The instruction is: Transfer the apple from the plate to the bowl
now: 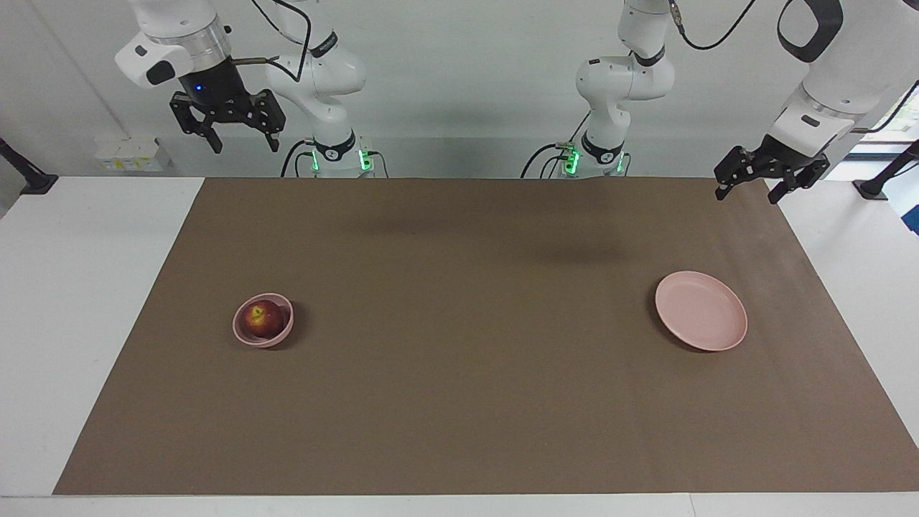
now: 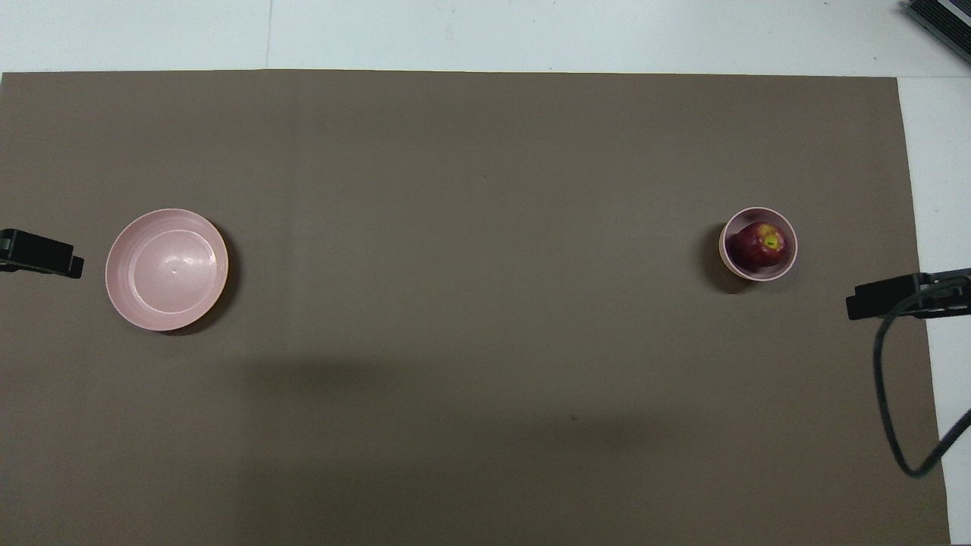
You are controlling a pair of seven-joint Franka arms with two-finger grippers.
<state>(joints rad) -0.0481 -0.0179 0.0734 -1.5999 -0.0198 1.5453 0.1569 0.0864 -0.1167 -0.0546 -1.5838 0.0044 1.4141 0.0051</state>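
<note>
In the overhead view only a black tip of the left gripper enters at the picture's edge; the rest is cut off. The right gripper also shows only one dark end at the other edge, and its cable leaves the picture. In the facing view both arms are cut at the top edge. The lower part of the apple is hidden inside the bowl, so how it rests on the bottom cannot be seen. A dark object in the overhead view's corner is cut off and cannot be identified. The bench runs out of both pictures.
</note>
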